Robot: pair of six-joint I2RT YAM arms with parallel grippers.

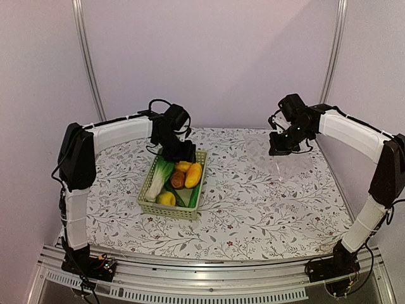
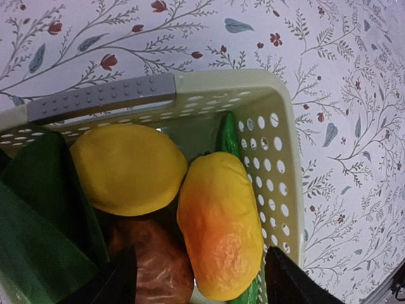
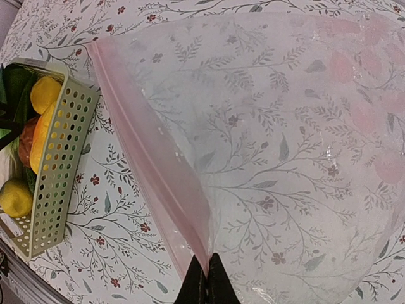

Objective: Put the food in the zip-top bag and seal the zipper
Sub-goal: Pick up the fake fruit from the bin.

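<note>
A pale green plastic basket (image 1: 169, 212) with rows of round perforations in its walls is seen left of centre in the overhead view, standing on a tablecloth (image 1: 266, 215) printed with thin branches, leaves and small red flowers. A grey, dimpled strip (image 2: 101, 96) is set into the basket's rim. The food is held inside it: a smooth, matte yellow lemon (image 2: 126, 168), an orange-yellow oblong piece (image 2: 218, 228) with a faintly pitted skin, a reddish-brown round one (image 2: 158, 263), a glossy green cucumber (image 2: 228, 133) wedged against the wall, and a white-stalked leafy green (image 1: 157, 183) along the left side.

The left gripper (image 2: 202, 285) is positioned over the basket's far end, its dark fingers (image 2: 120, 278) spread to either side of the brown and orange pieces; no grip on them can be made out.

The zip-top bag (image 3: 285, 158), clear and crinkly, is located right of centre, well apart from the basket. Its pinkish zipper (image 3: 145, 145) is seen running diagonally in the right wrist view. The right gripper (image 3: 205, 282) is pressed together, pinching the bag at the lower end of that strip.
</note>
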